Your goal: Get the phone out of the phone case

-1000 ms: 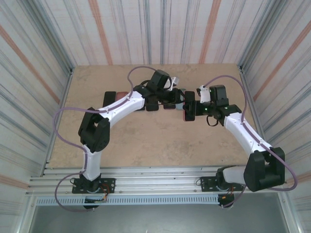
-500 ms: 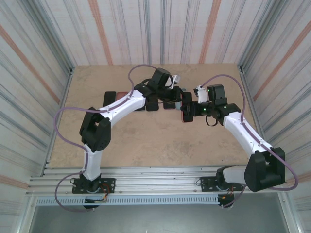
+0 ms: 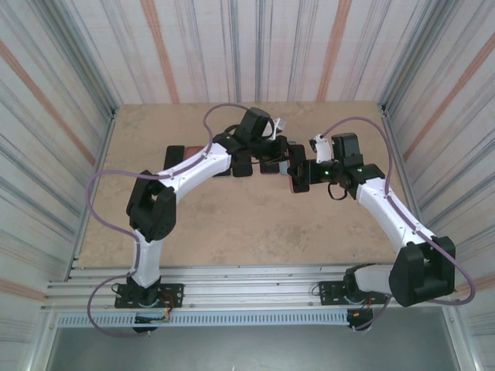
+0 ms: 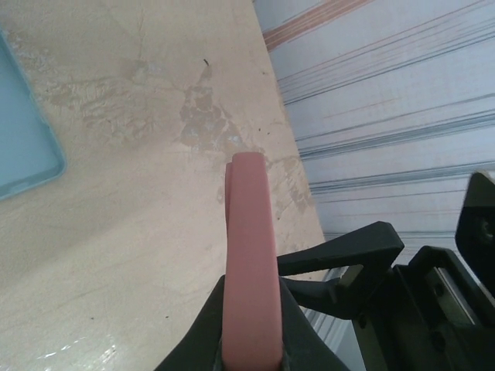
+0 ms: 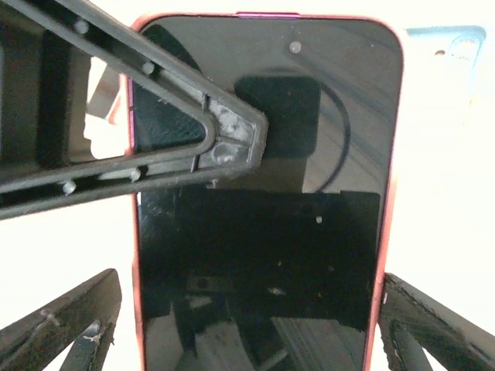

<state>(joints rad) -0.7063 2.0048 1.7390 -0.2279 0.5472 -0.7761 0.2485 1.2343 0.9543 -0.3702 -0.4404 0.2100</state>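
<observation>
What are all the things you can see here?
tan mottled flat table: one, tan, under everything.
striped wall panels: several, white with grey and orange stripes, around the table.
black-screened phone: one, black, held up in the air.
pink phone case: one, pink, wrapped around the phone.
light blue flat thing with rounded corners: one, light blue, lying on the table.
black flat rectangles: several, black, on the table's left part; too small to name.
left gripper: one, black, shut on the pink phone case.
right gripper: one, black, open, a finger on each side of the phone.
</observation>
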